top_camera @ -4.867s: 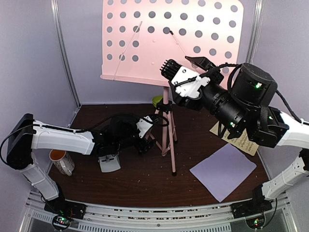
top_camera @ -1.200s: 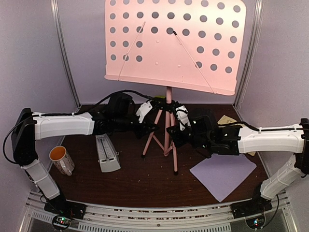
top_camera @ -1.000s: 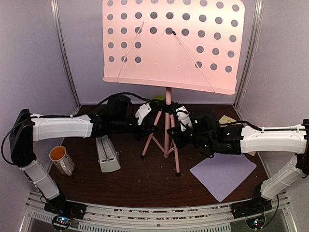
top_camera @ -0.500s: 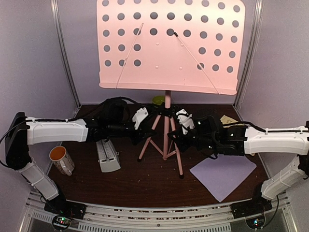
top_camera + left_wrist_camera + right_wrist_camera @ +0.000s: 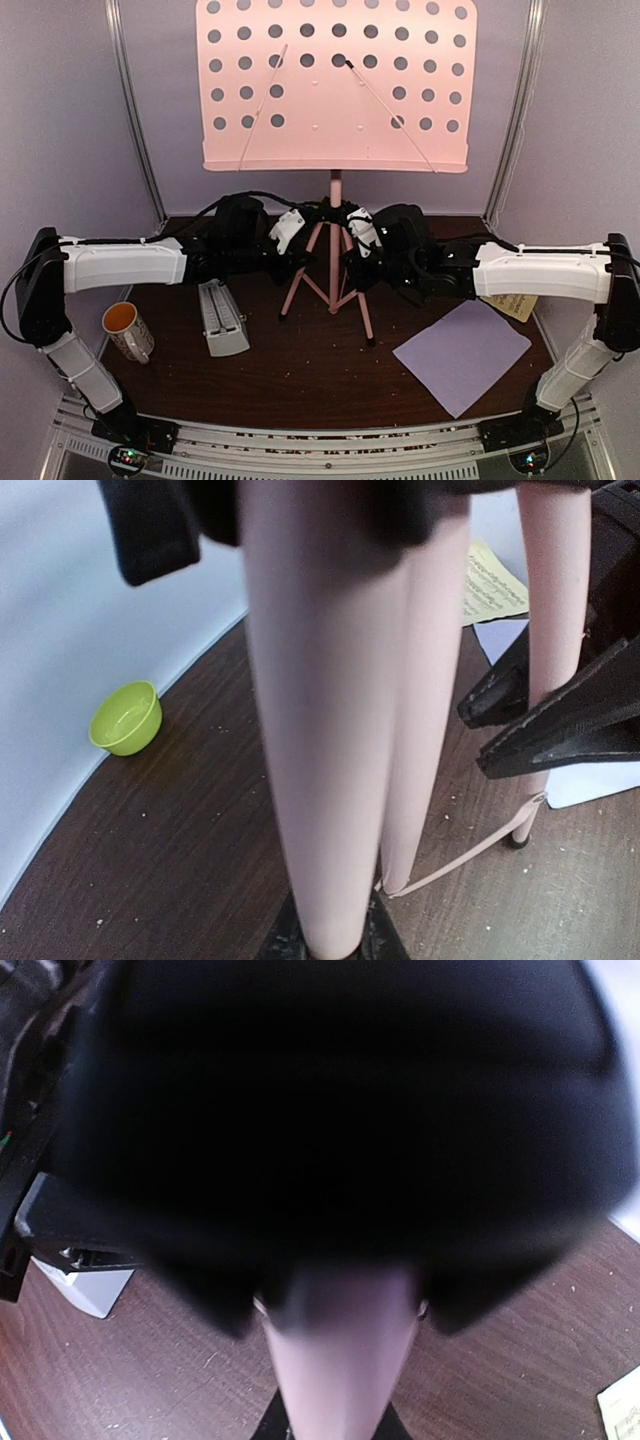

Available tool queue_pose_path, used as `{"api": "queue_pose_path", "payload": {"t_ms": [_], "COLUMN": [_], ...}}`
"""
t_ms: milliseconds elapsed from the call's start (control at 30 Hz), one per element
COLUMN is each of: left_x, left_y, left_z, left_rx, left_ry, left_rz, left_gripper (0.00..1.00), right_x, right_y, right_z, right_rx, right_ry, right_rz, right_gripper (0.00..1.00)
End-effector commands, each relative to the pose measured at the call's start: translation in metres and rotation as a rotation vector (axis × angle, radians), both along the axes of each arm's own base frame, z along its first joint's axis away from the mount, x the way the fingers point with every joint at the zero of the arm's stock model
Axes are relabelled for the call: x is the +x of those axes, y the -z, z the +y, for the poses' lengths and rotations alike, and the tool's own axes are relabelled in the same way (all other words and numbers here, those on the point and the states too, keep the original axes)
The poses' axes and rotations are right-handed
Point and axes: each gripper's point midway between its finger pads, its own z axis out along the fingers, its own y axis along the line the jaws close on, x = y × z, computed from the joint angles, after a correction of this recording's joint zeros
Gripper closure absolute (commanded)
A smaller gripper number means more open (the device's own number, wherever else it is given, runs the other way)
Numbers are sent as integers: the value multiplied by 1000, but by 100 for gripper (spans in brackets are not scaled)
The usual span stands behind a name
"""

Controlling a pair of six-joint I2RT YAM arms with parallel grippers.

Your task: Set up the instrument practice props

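The pink music stand (image 5: pixel 335 85) stands upright at mid-table, its perforated desk facing me. My left gripper (image 5: pixel 297 256) is shut on the stand's left tripod leg (image 5: pixel 320 730), which fills the gap between the jaws of the left gripper (image 5: pixel 325 945). My right gripper (image 5: pixel 358 262) is shut on the right leg (image 5: pixel 340 1360); a dark blur, probably the tripod hub, hides most of that view. The grey metronome (image 5: pixel 222 318) sits to the left of the stand. A lavender page (image 5: pixel 462 352) lies flat at the right, with a pale-yellow page (image 5: pixel 510 300) partly under the right arm.
A white mug (image 5: pixel 127 330) with an orange inside stands at the near left, beside the metronome. A lime-green bowl (image 5: pixel 125 718) sits by the back wall behind the stand. Walls close in the back and both sides. The stand's feet spread over the middle of the table.
The music stand has shifted to the left and a little back, and its desk now faces me more squarely. Both grippers moved with it, still shut on its legs.
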Motion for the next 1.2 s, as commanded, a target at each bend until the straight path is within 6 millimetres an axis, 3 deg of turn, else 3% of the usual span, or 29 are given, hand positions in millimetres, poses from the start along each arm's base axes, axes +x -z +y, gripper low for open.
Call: {"api": "queue_pose_path", "payload": {"t_ms": [0,167,367,533,867,1167], "left_x": [55,63,59,55,59,54], "left_y": [-15,-14,-8,0,7,18], "left_z": [40,42,46,53,76,82], "left_rx": [51,75,82,84,75,106], "left_ry": [-226,-239,-240,-234,-270,-249], "left_rz": [-138,-159,-134,-87,-20,34], "left_gripper": [100,100,100,100,100,100], "right_x": [32,51,52,51,52,56], "right_y": [-30,-32,-23,-11,-7,-2], "right_z": [-14,-11,-12,-28,-57,-74], "right_rx": [-69,-70,-79,-76,-85,-86], "right_ry": [67,61,56,81,119,135], "right_rz": [-147,-153,-127,-86,-25,40], "right_gripper": [100,100,100,100,100,100]}}
